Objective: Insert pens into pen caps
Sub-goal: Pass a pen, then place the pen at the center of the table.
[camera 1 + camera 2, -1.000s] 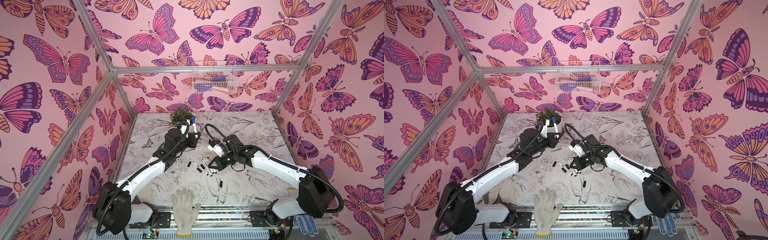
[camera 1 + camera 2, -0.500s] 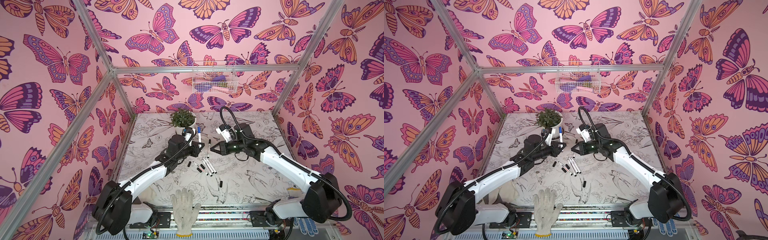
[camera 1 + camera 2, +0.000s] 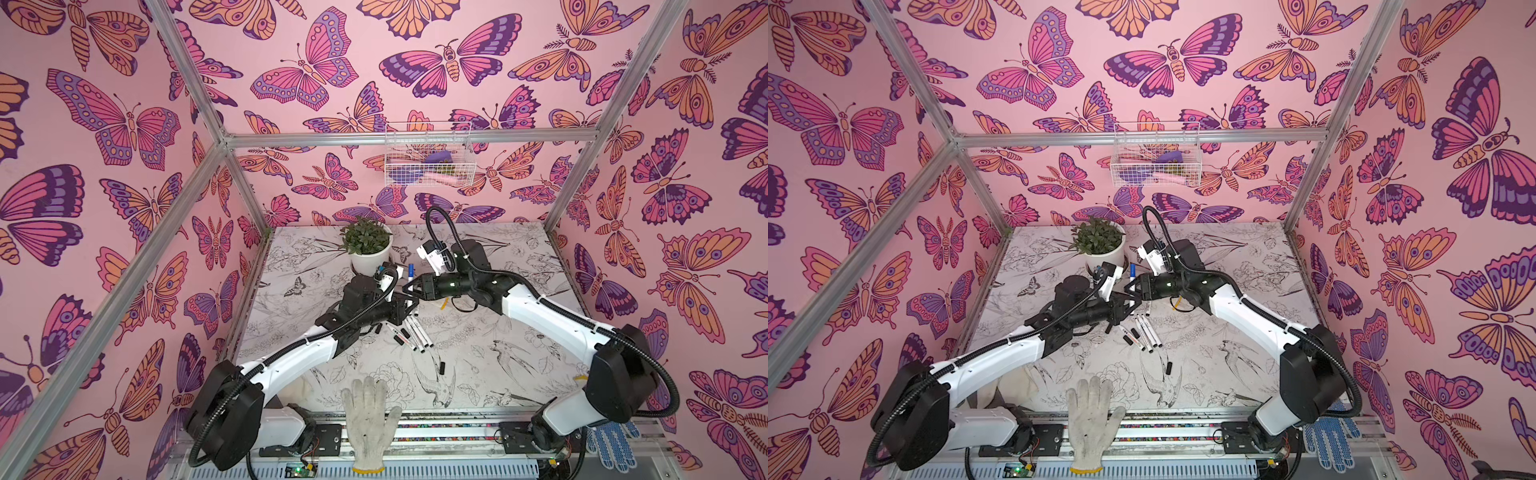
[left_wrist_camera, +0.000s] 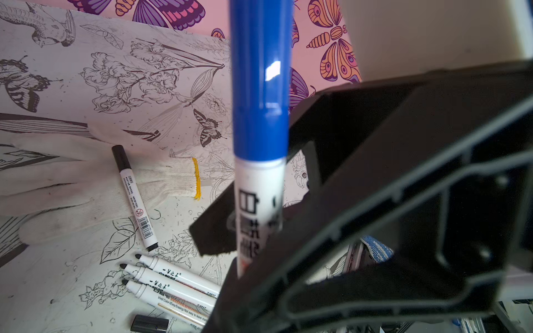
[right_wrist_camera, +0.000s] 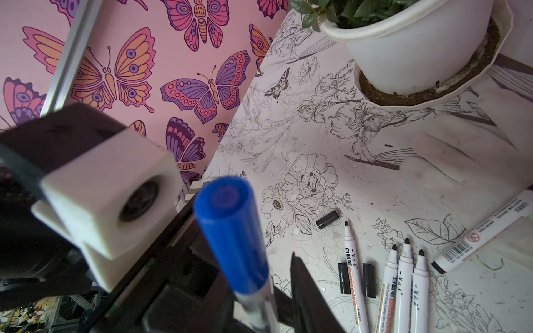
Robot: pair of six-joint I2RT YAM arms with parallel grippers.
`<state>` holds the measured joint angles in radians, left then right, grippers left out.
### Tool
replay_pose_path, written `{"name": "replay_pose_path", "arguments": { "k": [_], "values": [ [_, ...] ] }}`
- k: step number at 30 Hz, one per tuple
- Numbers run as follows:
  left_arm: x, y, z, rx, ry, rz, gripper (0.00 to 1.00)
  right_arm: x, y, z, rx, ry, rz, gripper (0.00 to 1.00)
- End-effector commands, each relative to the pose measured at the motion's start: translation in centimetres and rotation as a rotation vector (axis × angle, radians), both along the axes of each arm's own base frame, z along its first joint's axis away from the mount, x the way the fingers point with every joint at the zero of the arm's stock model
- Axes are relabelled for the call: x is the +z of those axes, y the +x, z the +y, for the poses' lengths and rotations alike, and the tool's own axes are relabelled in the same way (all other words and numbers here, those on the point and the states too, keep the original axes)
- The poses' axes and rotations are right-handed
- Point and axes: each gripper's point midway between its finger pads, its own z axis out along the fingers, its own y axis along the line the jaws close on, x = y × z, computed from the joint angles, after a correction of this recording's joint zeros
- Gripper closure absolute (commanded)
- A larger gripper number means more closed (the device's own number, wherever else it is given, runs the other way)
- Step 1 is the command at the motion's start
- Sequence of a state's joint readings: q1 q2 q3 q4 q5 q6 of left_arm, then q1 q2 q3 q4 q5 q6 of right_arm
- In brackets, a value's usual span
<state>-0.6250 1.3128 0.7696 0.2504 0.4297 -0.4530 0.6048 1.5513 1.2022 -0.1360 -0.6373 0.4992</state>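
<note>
The left hand (image 4: pixel 253 242) is clamped on the barrel of a white pen (image 4: pixel 259 201). It holds the pen upright above the counter (image 5: pixel 375 178), with a blue cap (image 5: pixel 230 230) already over the tip. The right hand (image 3: pixel 1133 293) sits just beside the pen, its fingers (image 5: pixel 301 288) a little apart and gripping nothing that shows. On the counter lie four uncapped pens (image 5: pixel 403 276) — three side by side, one next to them — among loose black caps (image 5: pixel 327 219). A pen with a black cap (image 4: pixel 134 196) lies nearby. The held pen looks finished. Best now: close the right hand on the pen and let go with the left, then lay the pen well away from the bare-tipped ones.
</note>
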Motion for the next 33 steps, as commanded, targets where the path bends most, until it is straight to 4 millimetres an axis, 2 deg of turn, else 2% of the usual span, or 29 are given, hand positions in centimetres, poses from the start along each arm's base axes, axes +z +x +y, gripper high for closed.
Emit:
{"name": "replay_pose_path", "arguments": {
  "k": [1, 5, 7, 9, 11, 13, 14, 15, 18, 19, 20, 25, 28, 33],
  "values": [
    [0.7, -0.4, -0.5, -0.033, -0.006, -0.026, 1.0, 1.9, 0.7, 0.7, -0.001, 0.037, -0.047, 0.83],
    [0.7, 0.0, -0.4, -0.015, -0.006, -0.022, 1.0, 2.0, 0.7, 0.5, -0.011, 0.039, -0.053, 0.95],
    [0.5, 0.4, -0.3, 0.009, -0.002, -0.015, 0.99, 1.9, 0.7, 0.4, -0.022, 0.033, -0.049, 0.96],
    [0.1, 0.6, -0.3, 0.016, 0.006, -0.009, 0.84, 1.9, 1.1, 0.1, -0.043, 0.029, -0.05, 0.96],
    [-0.4, 0.7, -0.1, 0.026, 0.017, -0.002, 0.52, 2.0, 2.3, -0.7, -0.097, 0.034, -0.04, 0.97],
    [-1.0, 0.7, 0.3, 0.043, 0.034, 0.006, 0.36, 1.9, 4.0, -2.0, -0.176, 0.016, -0.033, 0.98],
    [-1.4, 0.7, 0.6, 0.056, 0.044, 0.01, 0.32, 1.9, 4.9, -2.8, -0.215, -0.008, -0.038, 0.99],
    [-1.8, 0.7, 1.0, 0.07, 0.053, 0.016, 0.31, 1.6, 5.7, -3.5, -0.246, -0.042, -0.039, 0.99],
    [-3.2, 0.7, 2.6, 0.131, 0.076, 0.04, 0.29, -1.6, 7.5, -5.0, -0.282, -0.199, 0.002, 1.0],
    [-3.9, 0.8, 3.2, 0.159, 0.089, 0.058, 0.29, -2.9, 7.8, -5.5, -0.288, -0.248, 0.024, 1.0],
    [-3.5, 0.7, 4.0, 0.194, 0.082, 0.051, 0.29, -4.2, 8.1, -5.8, -0.297, -0.286, 0.05, 1.0],
    [-5.5, 0.7, 7.0, 0.319, 0.134, 0.097, 0.28, -9.6, 9.4, -7.1, -0.345, -0.407, 0.147, 1.0],
    [-6.0, 0.6, 8.4, 0.371, 0.168, 0.103, 0.28, -12.0, 10.2, -7.8, -0.374, -0.474, 0.185, 1.0],
    [-5.6, 0.6, 9.1, 0.396, 0.173, 0.096, 0.28, -14.7, 11.7, -7.8, -0.374, -0.551, 0.234, 1.0]
  ]
}}
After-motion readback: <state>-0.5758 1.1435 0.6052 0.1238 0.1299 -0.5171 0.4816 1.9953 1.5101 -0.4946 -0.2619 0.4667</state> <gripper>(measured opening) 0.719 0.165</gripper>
